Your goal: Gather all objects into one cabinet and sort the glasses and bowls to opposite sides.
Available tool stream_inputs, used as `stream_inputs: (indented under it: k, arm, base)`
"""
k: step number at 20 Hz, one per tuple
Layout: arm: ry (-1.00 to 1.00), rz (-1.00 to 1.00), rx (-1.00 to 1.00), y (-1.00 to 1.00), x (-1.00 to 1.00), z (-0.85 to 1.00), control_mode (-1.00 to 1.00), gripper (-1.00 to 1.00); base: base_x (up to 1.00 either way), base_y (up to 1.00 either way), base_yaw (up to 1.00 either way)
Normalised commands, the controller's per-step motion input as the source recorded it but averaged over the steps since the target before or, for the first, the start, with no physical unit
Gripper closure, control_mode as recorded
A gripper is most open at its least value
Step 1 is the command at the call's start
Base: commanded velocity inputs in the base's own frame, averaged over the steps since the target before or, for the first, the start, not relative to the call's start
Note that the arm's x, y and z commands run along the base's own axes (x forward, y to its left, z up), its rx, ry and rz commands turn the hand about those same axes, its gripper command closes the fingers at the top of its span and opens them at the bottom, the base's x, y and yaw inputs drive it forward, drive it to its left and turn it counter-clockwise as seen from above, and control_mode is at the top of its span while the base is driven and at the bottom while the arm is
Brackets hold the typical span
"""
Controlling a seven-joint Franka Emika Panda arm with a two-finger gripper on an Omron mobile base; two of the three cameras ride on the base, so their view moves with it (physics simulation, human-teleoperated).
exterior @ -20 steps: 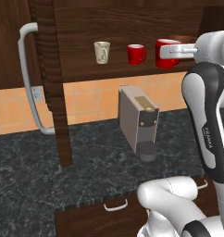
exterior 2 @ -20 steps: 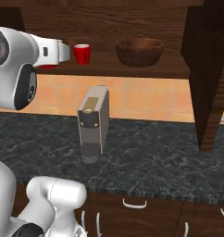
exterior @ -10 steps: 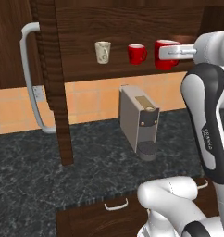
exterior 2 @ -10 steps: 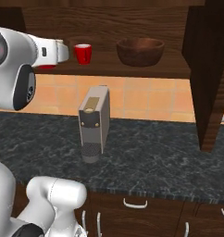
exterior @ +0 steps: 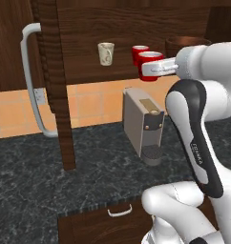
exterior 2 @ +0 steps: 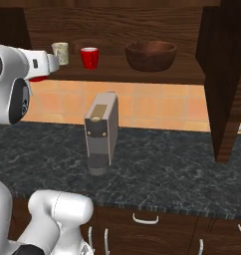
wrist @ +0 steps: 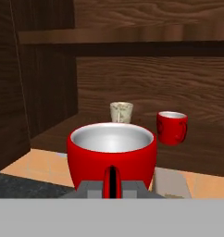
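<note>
Tool (wrist: 112, 185) clamped on red mug's handle (wrist: 112, 155), holding it upright in the air just outside the open cabinet (exterior: 112, 28). On its shelf: cream tumbler (exterior: 106, 52), plain red cup (exterior 2: 89, 58), brown bowl (exterior 2: 151, 55). Coffee machine (exterior: 146, 125) on tabletop (exterior: 41, 190).

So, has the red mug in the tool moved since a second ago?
Yes: in the left base view the red mug shifted left and slightly down, now overlapping the standing red cup.
</note>
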Motion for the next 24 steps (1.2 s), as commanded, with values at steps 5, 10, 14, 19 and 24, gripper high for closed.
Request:
stream_inputs:
  k: [5, 10, 14, 19, 24]
  arm:
    - [-0.01, -0.01, 0.0, 0.26, 0.7, -0.2, -1.0, 1.0]
    - [0.0, -0.11, 0.0, 0.11, 0.72, -0.13, -1.0, 1.0]
    - [0.0, -0.13, 0.0, 0.0, 0.7, -0.04, -1.0, 1.0]
    - [-0.01, -0.11, 0.0, 0.0, 0.68, -0.01, -1.0, 1.0]
    - [0.0, -0.08, 0.0, 0.0, 0.63, -0.11, -1.0, 1.0]
  base:
    - [0.0, 0.0, 0.0]
    - [0.0, 0.0, 0.0]
    - [0.0, 0.0, 0.0]
    - [0.0, 0.0, 0.0]
    - [0.0, 0.0, 0.0]
